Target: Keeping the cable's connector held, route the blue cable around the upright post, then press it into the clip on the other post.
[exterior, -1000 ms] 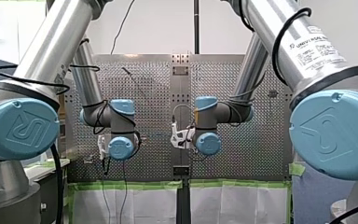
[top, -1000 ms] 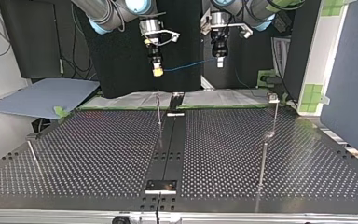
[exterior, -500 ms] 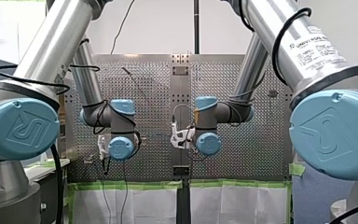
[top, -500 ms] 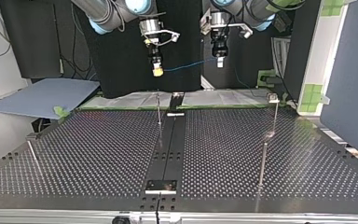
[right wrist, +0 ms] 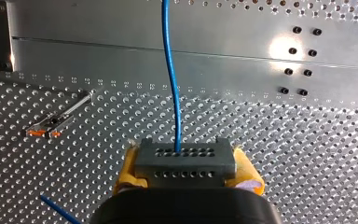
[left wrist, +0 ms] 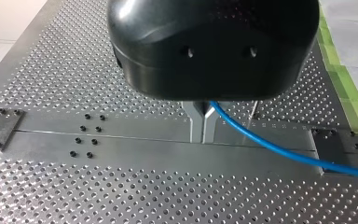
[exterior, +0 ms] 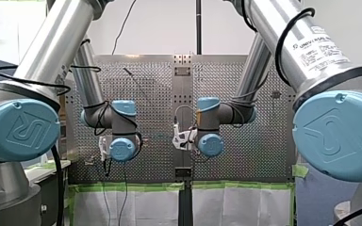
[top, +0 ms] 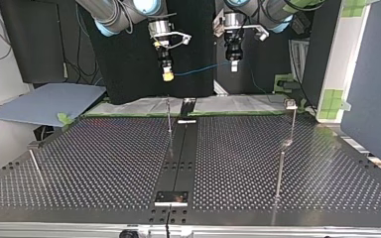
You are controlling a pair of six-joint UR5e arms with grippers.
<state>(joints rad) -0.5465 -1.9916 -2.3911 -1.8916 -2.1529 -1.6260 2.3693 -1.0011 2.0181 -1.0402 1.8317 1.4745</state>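
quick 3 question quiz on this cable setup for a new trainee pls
1. True or false: the blue cable spans the gap between both grippers, clear of the table.
2. What does my right gripper hold? A. the grey connector B. a clip C. nothing
3. Fill in: the fingers of my left gripper are shut on the blue ____.
Key: 1 true. 2 A. 3 cable.
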